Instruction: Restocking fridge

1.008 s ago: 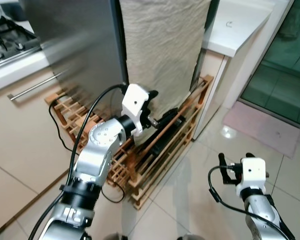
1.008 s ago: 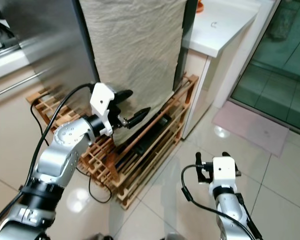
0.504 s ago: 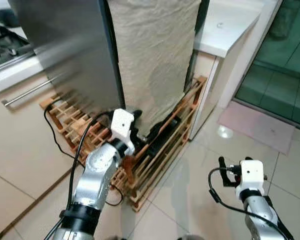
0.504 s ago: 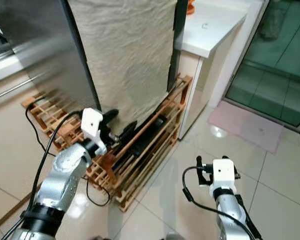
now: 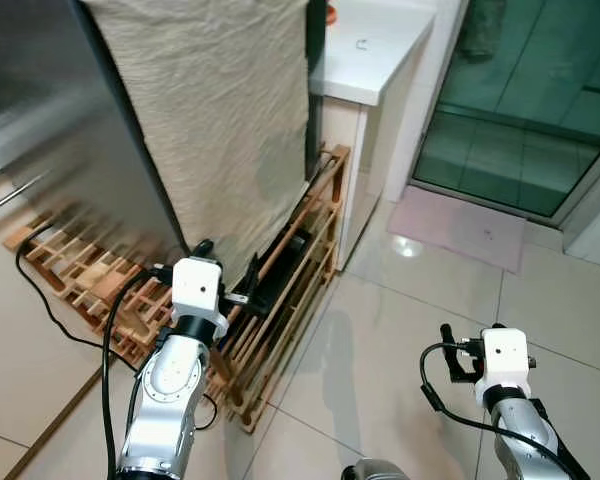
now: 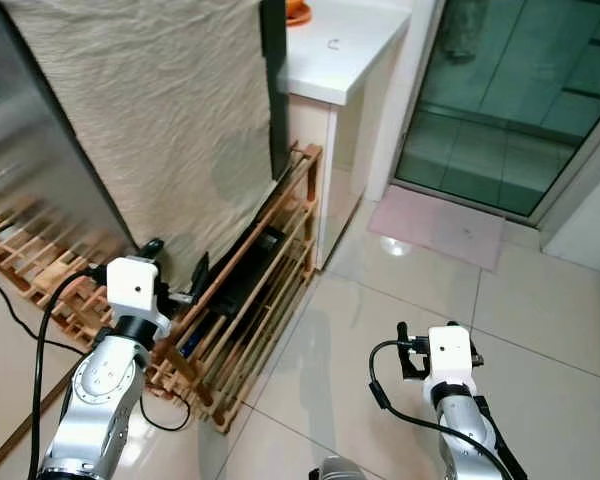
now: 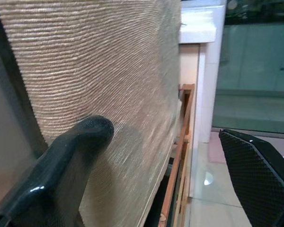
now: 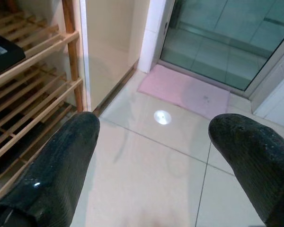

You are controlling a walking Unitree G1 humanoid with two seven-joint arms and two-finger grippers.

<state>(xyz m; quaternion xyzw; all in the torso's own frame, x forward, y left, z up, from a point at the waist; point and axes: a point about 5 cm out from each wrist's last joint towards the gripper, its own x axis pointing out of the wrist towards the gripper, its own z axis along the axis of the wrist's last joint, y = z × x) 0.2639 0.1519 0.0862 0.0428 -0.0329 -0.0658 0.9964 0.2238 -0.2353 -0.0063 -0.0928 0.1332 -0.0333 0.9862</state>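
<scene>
Far left: steel fridge [image 5: 50,130], a beige cloth [image 5: 215,110] draped down its side. Below and around it: wooden rack [image 5: 280,300] on the tiled floor [image 5: 380,340], a black flat item [image 5: 280,265] lying on a shelf, black cable [image 5: 50,320] trailing at left. Near left: left gripper [image 7: 165,165] raised beside the cloth and over the rack, fingers [image 7: 71,151] spread wide, holding nothing. Centre far: white counter [image 5: 375,55]. Near right: right gripper [image 8: 156,161] low over bare floor, fingers [image 8: 61,156] spread wide, holding nothing. Far right: pink mat [image 5: 460,220] before a glass door [image 5: 530,90].
</scene>
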